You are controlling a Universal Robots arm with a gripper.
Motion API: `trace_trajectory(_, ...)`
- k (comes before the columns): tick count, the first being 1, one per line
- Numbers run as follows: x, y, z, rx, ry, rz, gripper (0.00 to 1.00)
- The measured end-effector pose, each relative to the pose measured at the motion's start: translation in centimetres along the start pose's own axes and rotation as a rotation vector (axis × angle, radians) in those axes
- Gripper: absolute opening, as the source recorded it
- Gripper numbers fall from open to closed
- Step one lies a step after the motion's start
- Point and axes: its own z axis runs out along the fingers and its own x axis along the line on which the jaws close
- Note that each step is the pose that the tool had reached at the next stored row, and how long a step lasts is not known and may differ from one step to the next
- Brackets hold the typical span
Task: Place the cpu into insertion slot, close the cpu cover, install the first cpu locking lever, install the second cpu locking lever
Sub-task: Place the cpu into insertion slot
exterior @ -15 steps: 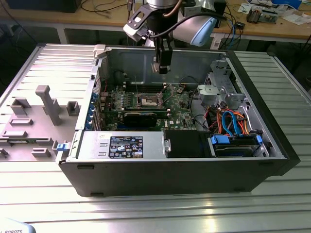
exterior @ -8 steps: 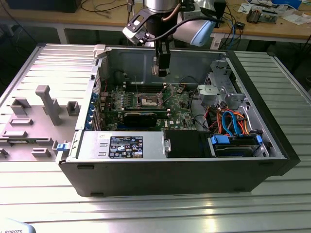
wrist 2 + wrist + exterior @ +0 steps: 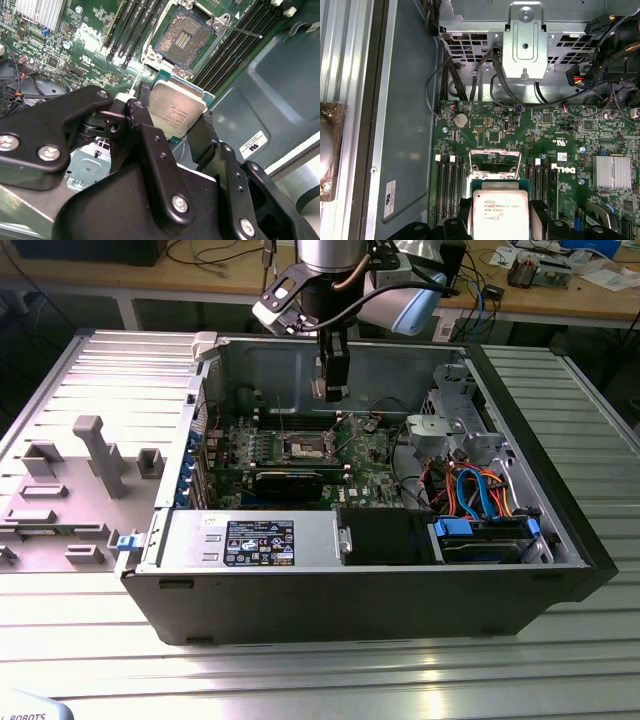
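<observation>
In the second wrist view the gripper (image 3: 176, 117) is clasping the chip (image 3: 177, 107) by two opposite sides, and its black fingers (image 3: 150, 135) are covering parts of those sides. The socket (image 3: 181, 36) is showing near the picture's edge. In the first wrist view the chip (image 3: 500, 212) is being cut off by the picture's edge and is covering most of the socket; the cover (image 3: 495, 162) is peeking out past it. In the exterior view the arm (image 3: 330, 260) is being cut off by the top edge. The chip between the fingers is showing too small to make out there.
</observation>
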Motion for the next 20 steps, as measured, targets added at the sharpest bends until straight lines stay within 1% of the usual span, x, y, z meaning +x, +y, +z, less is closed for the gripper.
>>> trace_trajectory(11, 0.0, 0.0, 0.0, 0.0, -0.0002, 0.001, 0.54)
trace_trajectory(15, 0.0, -0.02, 0.02, -0.0004, -0.0018, 0.022, 0.54)
trace_trajectory(20, 0.0, -0.02, 0.02, -0.0004, -0.002, 0.023, 0.54)
